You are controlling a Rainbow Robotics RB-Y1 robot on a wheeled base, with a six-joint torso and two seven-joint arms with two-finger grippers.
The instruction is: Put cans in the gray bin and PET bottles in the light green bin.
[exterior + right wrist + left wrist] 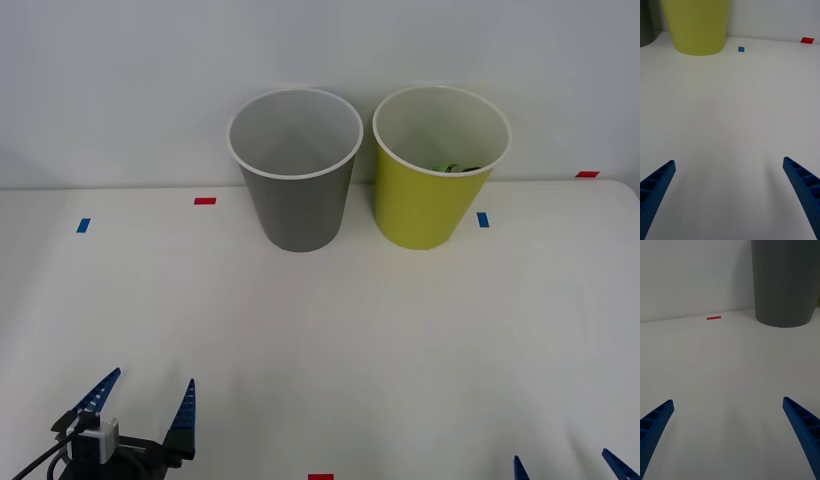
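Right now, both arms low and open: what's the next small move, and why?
Probably drawing the left arm back a little further while the right stays parked. The left gripper and right gripper are open at the table's near edge, holding nothing. A bit of green shows inside the light green bin, likely the PET bottle already dropped in. The gray bin stands beside it, and no can or bottle lies on the table.

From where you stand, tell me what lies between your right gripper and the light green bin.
Bare white table. The right wrist view shows nothing between the open right gripper and the light green bin; a blue tape mark sits beside the bin.
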